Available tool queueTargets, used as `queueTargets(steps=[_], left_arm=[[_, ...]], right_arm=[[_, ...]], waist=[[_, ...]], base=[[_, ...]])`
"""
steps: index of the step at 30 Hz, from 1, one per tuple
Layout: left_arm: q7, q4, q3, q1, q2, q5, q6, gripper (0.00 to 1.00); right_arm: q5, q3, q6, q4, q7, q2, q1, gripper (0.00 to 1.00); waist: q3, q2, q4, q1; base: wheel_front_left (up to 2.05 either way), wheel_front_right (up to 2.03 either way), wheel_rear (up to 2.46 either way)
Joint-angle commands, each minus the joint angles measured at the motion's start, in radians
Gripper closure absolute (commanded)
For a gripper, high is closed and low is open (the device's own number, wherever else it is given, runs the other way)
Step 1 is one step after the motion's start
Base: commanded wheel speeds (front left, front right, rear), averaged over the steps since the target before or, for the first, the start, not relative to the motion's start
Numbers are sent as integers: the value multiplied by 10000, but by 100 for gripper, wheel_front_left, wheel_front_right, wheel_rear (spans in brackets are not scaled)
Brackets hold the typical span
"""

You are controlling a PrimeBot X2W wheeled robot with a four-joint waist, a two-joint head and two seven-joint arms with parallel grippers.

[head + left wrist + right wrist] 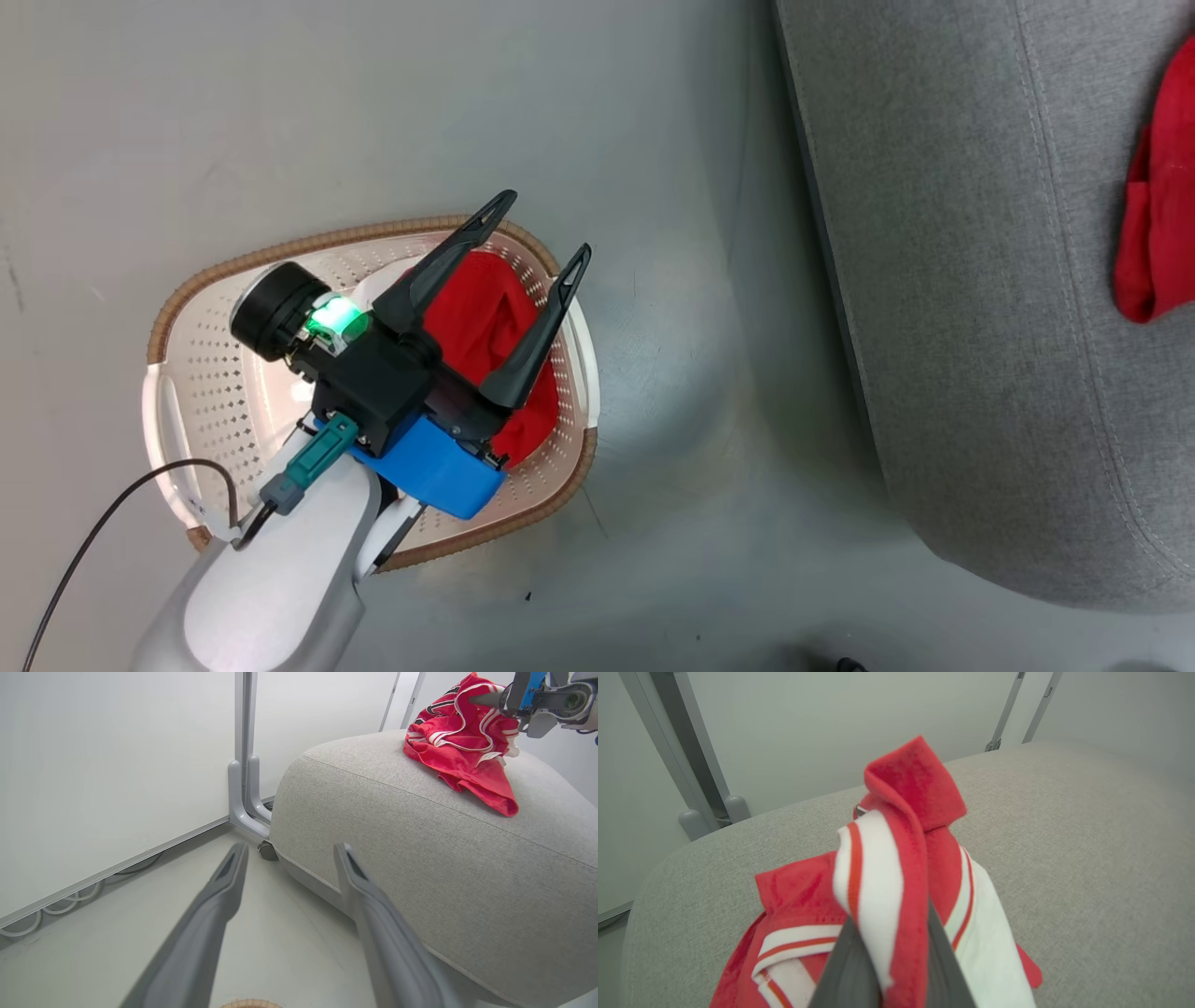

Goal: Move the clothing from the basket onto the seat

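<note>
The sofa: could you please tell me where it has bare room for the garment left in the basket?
The sofa is bare from its floor-side edge up to the red jersey, and along its rounded end by the wall post. It is crowded only where the right hand grips that jersey.

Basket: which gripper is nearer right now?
Left. The left gripper hangs open over the basket, above the red garment inside. The right gripper is off at the sofa, shut on the striped garment.
</note>
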Motion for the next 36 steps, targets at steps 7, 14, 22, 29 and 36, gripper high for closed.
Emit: queueTargets(steps=[7,14,22,29,36], left_arm=[[-32,152,219,242,-310,-127,-41,0],[-32,371,762,1058,-661,-345,-41,0],[-32,647,1739,2457,-1211,-432,-41,0],[-32,883,2337,3340,-1461,-351,-41,0],[-32,1271,3304,4299,-1626,-251,-40,0]], right_arm=[[-289,137,-10,452,-450,-49,469,0],[-531,940,-10,86,-620,123,1789,0],[-832,1605,-9,-1440,-629,932,3876,0],[-745,2426,-10,-3100,-440,1825,5579,0],[-539,3249,-10,-4860,-566,2556,7550,0]], waist=[[-828,0,136,-2],[-2308,0,303,-2],[-4199,0,592,-2],[-5171,0,970,-2],[-5970,0,1588,-2]], base=[[0,0,0],[0,0,0],[0,0,0],[0,0,0],[0,0,0]])
